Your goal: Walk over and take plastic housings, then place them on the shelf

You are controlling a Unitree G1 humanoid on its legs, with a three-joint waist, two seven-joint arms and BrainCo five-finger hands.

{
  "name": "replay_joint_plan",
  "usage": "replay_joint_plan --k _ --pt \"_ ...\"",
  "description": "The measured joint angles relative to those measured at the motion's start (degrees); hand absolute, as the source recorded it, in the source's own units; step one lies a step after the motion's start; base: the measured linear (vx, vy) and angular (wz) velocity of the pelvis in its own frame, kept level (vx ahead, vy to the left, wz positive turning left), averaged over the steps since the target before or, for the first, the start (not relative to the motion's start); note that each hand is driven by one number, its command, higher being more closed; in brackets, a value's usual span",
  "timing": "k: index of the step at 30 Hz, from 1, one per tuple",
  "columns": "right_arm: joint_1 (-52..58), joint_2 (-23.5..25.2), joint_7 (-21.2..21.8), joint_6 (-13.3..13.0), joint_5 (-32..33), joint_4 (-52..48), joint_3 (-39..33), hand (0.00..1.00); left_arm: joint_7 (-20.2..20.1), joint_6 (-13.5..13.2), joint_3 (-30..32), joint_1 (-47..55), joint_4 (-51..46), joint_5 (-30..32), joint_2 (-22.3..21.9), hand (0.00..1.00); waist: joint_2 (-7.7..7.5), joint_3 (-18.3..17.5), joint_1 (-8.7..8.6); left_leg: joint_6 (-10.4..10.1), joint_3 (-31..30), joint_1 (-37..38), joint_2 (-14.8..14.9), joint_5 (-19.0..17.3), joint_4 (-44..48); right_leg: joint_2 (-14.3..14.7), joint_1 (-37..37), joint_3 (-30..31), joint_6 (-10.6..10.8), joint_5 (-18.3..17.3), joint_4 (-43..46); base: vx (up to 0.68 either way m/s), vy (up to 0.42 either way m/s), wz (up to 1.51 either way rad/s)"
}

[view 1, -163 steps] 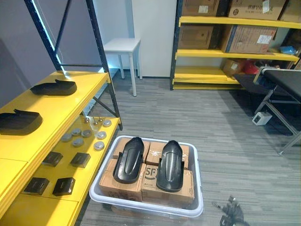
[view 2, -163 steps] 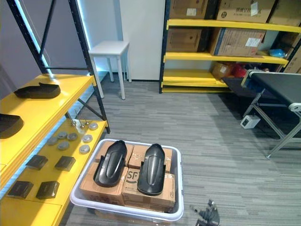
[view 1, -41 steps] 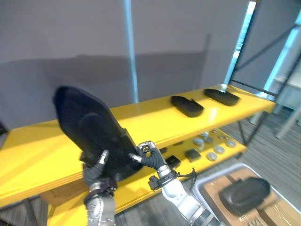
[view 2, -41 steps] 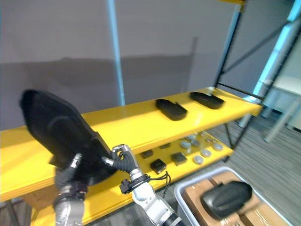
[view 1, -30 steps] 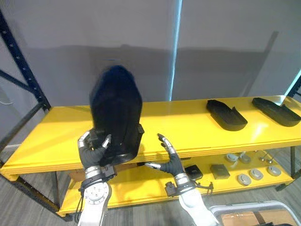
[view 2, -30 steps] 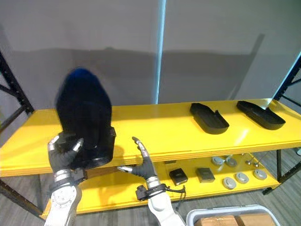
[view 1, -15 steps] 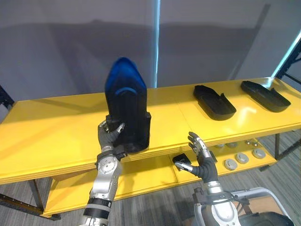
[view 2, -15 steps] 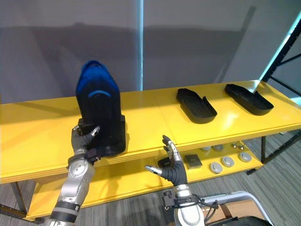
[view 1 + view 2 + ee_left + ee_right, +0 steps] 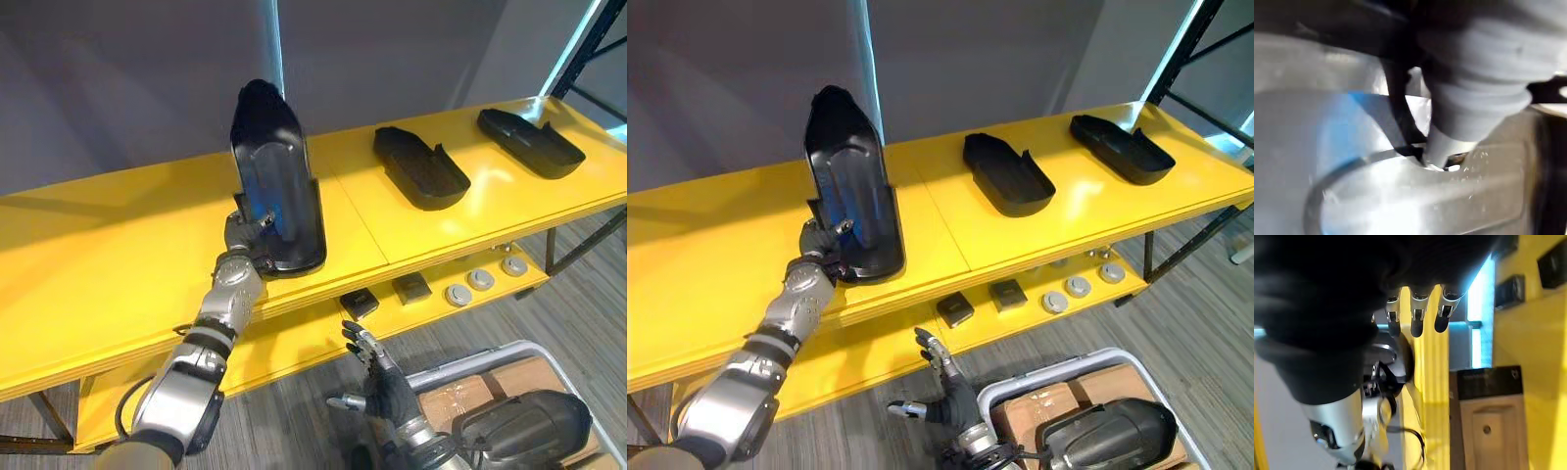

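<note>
Housing [image 9: 279,181] farther back, in left hand [image 9: 245,235]

Black housing [image 9: 277,186], upright on end, yellow shelf [image 9: 98,255]

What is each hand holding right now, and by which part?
The left hand grips the upright housing at its lower end, on the shelf. The right hand is open, holding nothing.

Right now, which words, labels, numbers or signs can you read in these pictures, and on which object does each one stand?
No text can be read.
The plastic housing in the left hand and the two other housings on the shelf show no print.
Any print on the cardboard boxes is too blurred to read.
</note>
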Motion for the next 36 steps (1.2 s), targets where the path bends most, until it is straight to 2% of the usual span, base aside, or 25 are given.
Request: replay_joint_plan --k 3,11,15,16,21,31,36 --pt "-0.5 -0.8 0.0 0.2 -0.8 0.1 0.3 0.00 0.3 1.0 0.2 -3.0 1.5 0.8 0.7 1.00 -0.03 1.3 0.22 0.1 0.0 -0.3 -0.2 0.3 0.0 -0.2 -0.3 0.1 0.1 0.2 -0.1 0.00 0.000 0.00" --pt "-0.5 -1.9 -0.2 0.3 -1.3 0.1 1.0 0.00 4.7 3.4 3.9 -4.5 3.8 9.1 1.9 1.00 -0.05 2.8 0.30 0.2 0.0 -0.3 -0.4 0.4 -0.1 -0.3 -0.2 0.1 0.1 0.6 -0.4 0.00 0.000 0.00" --pt "-0.3 -1.8 -0.1 0.3 -1.3 0.1 1.0 0.00 5.1 4.5 4.8 -4.8 4.1 11.9 3.3 1.00 -0.03 3.3 0.43 0.2 0.0 -0.3 -0.4 0.4 -0.9 -0.3 -0.2 0.0 0.2 1.2 -1.3 0.00 0.000 0.00" --pt "-0.2 -1.8 -0.1 0.3 -1.2 0.1 1.0 0.00 5.1 5.0 4.8 -4.9 4.4 12.9 3.6 0.00 -0.05 3.3 0.50 0.2 -0.1 -0.3 -0.4 0.5 -1.0 -0.3 -0.2 0.0 0.2 1.2 -1.3 0.00 0.000 0.00" --pt "-0.2 -1.7 -0.1 0.3 -1.2 0.2 0.9 0.00 5.1 6.3 4.7 -6.0 5.5 13.0 4.2 0.00 -0.05 3.4 0.82 0.3 -0.4 -0.3 -0.5 1.0 -1.3 -0.4 -0.1 -0.5 0.3 1.2 -1.3 0.02 0.008 0.04" --pt "0.5 -0.8 -0.1 0.3 -1.2 0.5 0.8 0.00 2.4 6.7 4.1 -6.4 5.6 15.6 6.4 0.00 -0.03 4.3 0.75 0.2 -0.6 -0.4 -0.5 1.3 -1.4 -0.3 0.0 -0.8 0.3 1.2 -1.3 0.00 0.001 0.00" --pt "0.6 -0.7 -0.1 0.3 -1.2 0.7 0.8 0.00 2.3 6.9 2.4 -7.1 5.4 15.7 7.7 0.00 -0.01 4.8 0.75 0.2 -0.4 -0.4 -0.5 1.3 -1.5 -0.3 -0.2 -0.6 0.3 1.3 -1.3 0.01 0.003 -0.01"
